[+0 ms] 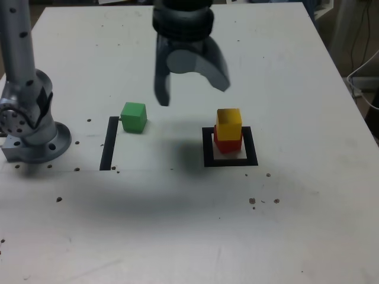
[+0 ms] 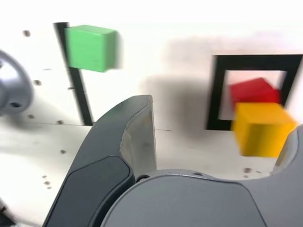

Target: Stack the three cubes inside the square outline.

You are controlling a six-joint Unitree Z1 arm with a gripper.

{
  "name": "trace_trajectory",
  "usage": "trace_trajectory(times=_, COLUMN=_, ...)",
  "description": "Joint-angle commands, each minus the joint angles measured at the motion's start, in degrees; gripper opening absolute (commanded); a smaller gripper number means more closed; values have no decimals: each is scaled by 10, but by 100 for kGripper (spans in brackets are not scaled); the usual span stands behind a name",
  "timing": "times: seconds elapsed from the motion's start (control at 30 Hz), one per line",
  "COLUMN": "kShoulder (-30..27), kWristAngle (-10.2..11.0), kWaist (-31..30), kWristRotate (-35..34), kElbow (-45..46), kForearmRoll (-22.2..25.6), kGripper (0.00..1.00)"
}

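The pincer (image 1: 192,96) is hanging wide open, holding nothing. The yellow cube (image 1: 228,124) is sitting on the red cube (image 1: 228,146) inside the square outline (image 1: 251,147). The green cube (image 1: 134,118) is resting beside the black strip (image 1: 109,144).

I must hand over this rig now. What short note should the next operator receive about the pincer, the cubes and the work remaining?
Pincer: open, empty, above the table.
Matte red cube: inside the black square outline.
Matte yellow cube: stacked on the red one.
Matte green cube: on the table by the straight black strip, in the exterior view's left half.
Done: two cubes stacked.
Left: put the green one on top of the yellow one.
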Motion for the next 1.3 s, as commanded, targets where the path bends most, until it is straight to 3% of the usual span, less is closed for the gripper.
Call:
trace_trajectory(times=0.0, kShoulder=-12, kWristAngle=-6, kWaist=14, kWristRotate=8, kElbow=16, kForearmRoll=3, kGripper=99)
trace_trajectory(times=0.2, kShoulder=-51, kWristAngle=-5, kWaist=59, kWristRotate=40, kElbow=74, kForearmRoll=0, kGripper=100)
trace_trajectory(times=0.57, kShoulder=-88, kWristAngle=46, kWaist=123, kWristRotate=103, kElbow=169, kForearmRoll=-33, kGripper=100)
trace_trajectory(times=1.03, kShoulder=-88, kWristAngle=50, kWaist=147, kWristRotate=180, kElbow=286, kForearmRoll=-164, kGripper=98)
trace_trajectory(times=1.27, kShoulder=-72, kWristAngle=49, kWaist=142, kWristRotate=199, kElbow=298, kForearmRoll=-194, kGripper=89)
